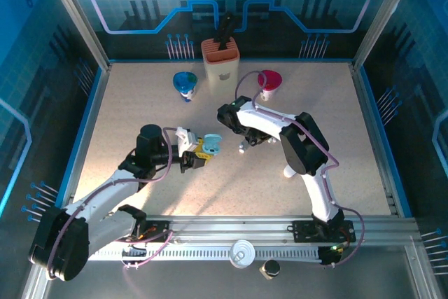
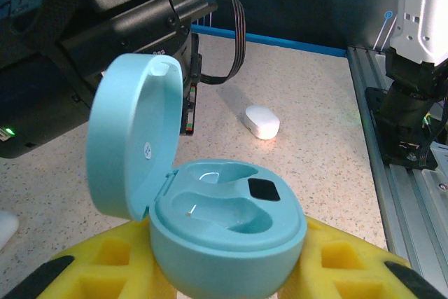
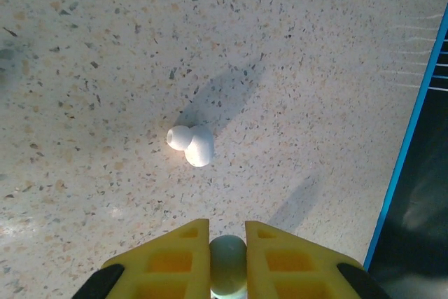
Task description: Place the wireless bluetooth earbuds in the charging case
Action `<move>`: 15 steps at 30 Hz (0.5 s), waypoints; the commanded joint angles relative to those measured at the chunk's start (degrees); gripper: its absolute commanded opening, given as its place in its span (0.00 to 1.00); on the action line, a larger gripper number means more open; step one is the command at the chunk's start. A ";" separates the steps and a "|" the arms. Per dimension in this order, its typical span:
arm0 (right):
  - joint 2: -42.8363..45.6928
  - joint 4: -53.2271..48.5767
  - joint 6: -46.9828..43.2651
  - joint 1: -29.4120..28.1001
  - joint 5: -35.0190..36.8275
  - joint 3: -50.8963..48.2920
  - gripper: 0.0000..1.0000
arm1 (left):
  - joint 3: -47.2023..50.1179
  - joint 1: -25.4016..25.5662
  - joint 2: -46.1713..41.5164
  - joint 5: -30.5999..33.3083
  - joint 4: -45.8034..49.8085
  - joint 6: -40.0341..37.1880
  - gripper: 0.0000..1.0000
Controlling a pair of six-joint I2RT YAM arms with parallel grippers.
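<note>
Charging case point(image 2: 227, 239) held open-lidded in left gripper point(image 2: 227, 271)
Right gripper point(image 3: 227, 243) pinches an earbud point(image 3: 227, 265) (second earbud point(image 3: 191, 145) lies on table point(image 3: 315, 47)).

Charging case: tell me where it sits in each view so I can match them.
Top external: the open blue charging case sits mid-table, at the left gripper tip.
Left wrist: bottom centre, lid raised to the left.
Right wrist: match by the speckled table, the landmark all views share.
</note>
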State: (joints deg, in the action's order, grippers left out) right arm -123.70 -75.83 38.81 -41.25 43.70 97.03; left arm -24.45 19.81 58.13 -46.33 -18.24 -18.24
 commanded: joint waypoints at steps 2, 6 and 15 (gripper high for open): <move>1.89 -3.29 0.65 -0.73 0.74 2.57 0.14 | 0.46 -0.57 0.94 -0.25 -1.33 -0.60 0.33; 3.31 -4.92 0.67 -1.30 0.22 4.46 0.14 | 0.62 -0.65 3.05 2.74 -3.02 0.27 0.32; 5.61 -6.87 0.39 -2.60 -1.52 8.55 0.14 | -0.26 -0.65 7.04 4.85 -5.98 0.91 0.32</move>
State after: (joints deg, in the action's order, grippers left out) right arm -120.42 -80.14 38.76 -42.87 42.65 103.59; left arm -24.27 19.64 64.42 -42.11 -21.54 -17.93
